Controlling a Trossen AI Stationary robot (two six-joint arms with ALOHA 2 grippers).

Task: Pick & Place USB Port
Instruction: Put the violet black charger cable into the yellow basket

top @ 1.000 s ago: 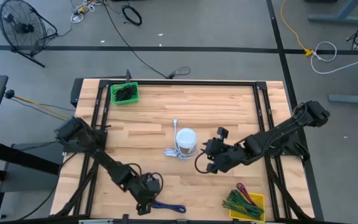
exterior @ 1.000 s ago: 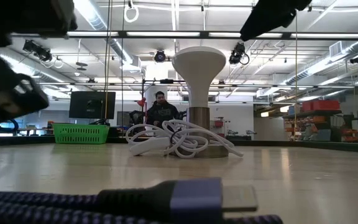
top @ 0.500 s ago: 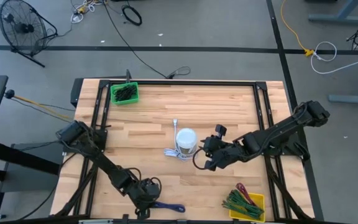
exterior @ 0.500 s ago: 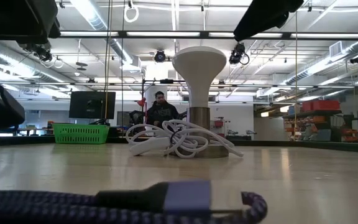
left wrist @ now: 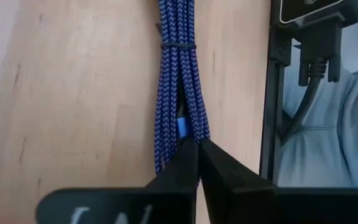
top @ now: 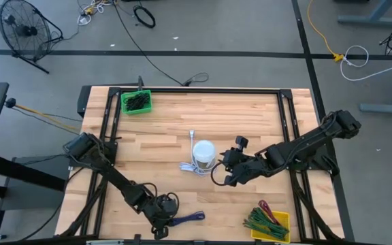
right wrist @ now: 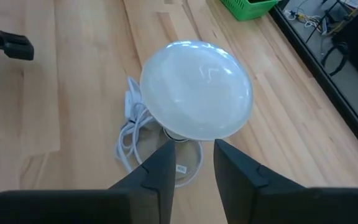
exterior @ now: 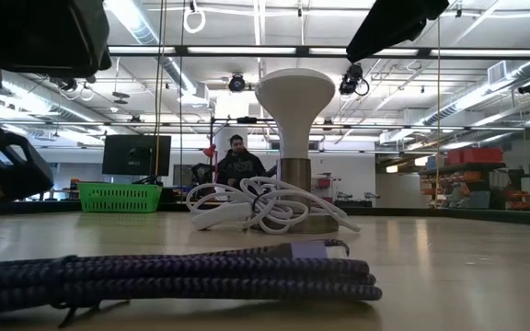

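Left claw [left wrist: 197, 163] clenched on blue cable [left wrist: 178, 81] (bundled) at counter [top: 250, 119] front edge. Right claw [right wrist: 191, 163] released, by white lamp [right wrist: 196, 89].

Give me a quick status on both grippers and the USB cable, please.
Left gripper shut on blue braided cable, near table's front edge. Right gripper open, beside white lamp. Nothing blocking.

**Blue cable swings round at the near edge**

The left gripper [top: 160, 219], pinching the blue braided cable [top: 188, 218], sits slightly closer to the near edge than a second ago. The cable now trails right and slightly far of it instead of near. In the low view, its plug [exterior: 313, 248] has retreated from the foreground.
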